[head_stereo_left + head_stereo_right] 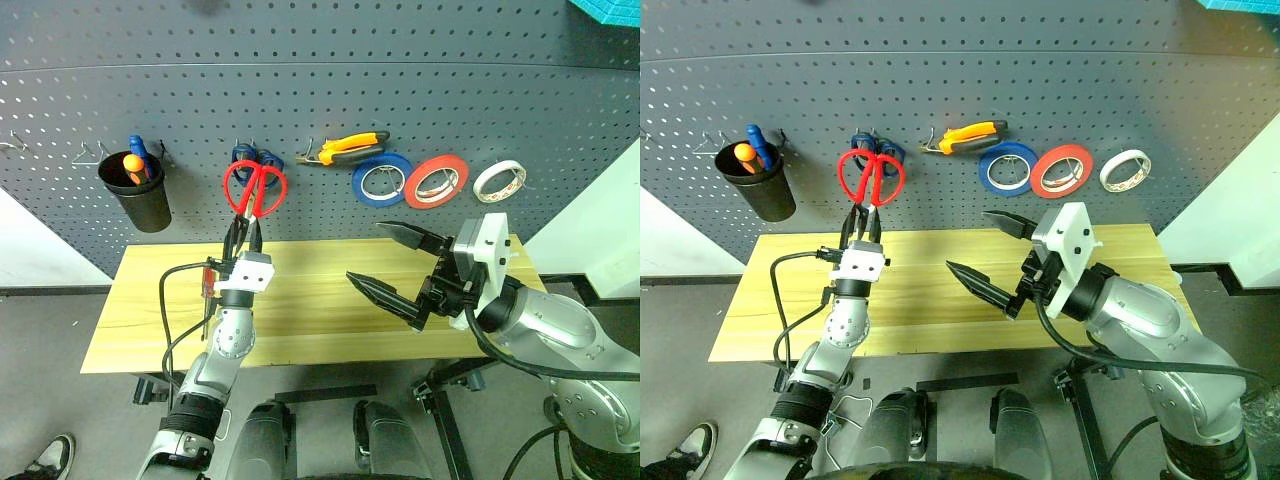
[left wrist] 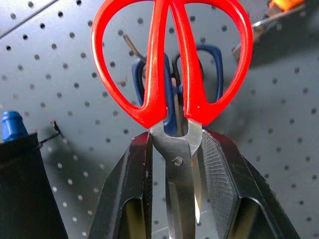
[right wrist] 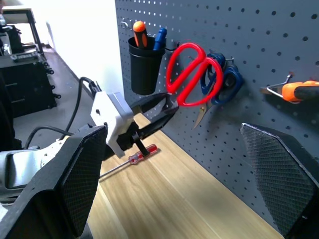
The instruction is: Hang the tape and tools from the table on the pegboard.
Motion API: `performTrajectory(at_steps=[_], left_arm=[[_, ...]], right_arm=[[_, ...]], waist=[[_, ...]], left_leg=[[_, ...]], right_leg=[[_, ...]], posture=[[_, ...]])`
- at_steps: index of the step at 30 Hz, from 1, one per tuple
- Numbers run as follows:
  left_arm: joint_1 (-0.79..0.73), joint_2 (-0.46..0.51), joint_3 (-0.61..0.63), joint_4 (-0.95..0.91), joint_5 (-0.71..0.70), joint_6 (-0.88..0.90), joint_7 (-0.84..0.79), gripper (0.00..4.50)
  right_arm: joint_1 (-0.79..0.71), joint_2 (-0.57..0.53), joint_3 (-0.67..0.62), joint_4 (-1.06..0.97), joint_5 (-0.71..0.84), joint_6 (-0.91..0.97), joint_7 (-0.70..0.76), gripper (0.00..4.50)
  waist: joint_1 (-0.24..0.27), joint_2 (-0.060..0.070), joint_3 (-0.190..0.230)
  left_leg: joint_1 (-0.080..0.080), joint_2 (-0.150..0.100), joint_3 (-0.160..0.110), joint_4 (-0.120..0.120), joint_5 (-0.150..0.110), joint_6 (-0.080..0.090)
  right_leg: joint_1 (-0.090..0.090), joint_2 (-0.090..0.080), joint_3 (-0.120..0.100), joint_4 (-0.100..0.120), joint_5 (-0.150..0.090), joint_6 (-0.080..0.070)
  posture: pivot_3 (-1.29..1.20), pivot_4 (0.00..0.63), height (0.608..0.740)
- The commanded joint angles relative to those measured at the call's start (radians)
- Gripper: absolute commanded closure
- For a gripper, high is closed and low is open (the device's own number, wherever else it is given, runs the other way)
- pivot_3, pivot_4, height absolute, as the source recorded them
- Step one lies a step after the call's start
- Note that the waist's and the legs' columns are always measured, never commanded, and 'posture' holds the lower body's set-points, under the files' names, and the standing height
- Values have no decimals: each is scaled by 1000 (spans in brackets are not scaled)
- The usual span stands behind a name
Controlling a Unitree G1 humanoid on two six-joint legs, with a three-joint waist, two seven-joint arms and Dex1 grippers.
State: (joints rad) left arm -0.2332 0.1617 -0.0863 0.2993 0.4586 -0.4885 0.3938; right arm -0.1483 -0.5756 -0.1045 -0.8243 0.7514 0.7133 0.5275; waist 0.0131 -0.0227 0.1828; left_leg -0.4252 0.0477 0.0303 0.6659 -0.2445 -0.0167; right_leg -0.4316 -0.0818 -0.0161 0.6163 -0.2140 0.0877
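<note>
The left gripper [image 1: 243,232] pinches the red scissors [image 1: 255,189] by the blades, handles up against the pegboard [image 1: 320,110] beside the blue scissors [image 1: 246,155]. The right gripper [image 1: 392,262] hangs wide open, empty, above the table [image 1: 310,310]. The screwdriver [image 3: 130,160] lies near the table's left edge.

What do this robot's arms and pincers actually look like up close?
Both arms are silver-grey metal with black joints. Each ends in a white boxy wrist block and two black, pointed fingers whose inner pads are cross-hatched. The left gripper looks slimmer than the right gripper. Black cables loop beside both forearms.
</note>
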Motion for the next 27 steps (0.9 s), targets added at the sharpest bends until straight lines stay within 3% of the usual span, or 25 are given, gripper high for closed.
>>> performTrajectory(at_steps=[1,12,27], left_arm=[[-48,3,9,22,-2,-20,23,3421],[-122,-9,2,105,-6,-29,50,3421],[-330,-25,-4,424,-31,-7,95,3421]], right_arm=[[-7,-11,-5,-35,13,-18,-7,0],[-5,-19,-5,-40,14,-16,-21,0],[-5,-29,1,-41,14,-19,-33,0]], waist=[[0,0,-1],[-1,0,-4],[-1,-1,-4]], left_leg=[[0,0,0,0,0,0],[1,0,0,1,0,0],[1,0,0,1,0,0]], right_leg=[[0,0,0,0,0,0],[0,0,0,1,0,0],[1,0,0,1,1,2]], posture=[[-26,123,716],[-34,126,716],[-44,127,716]])
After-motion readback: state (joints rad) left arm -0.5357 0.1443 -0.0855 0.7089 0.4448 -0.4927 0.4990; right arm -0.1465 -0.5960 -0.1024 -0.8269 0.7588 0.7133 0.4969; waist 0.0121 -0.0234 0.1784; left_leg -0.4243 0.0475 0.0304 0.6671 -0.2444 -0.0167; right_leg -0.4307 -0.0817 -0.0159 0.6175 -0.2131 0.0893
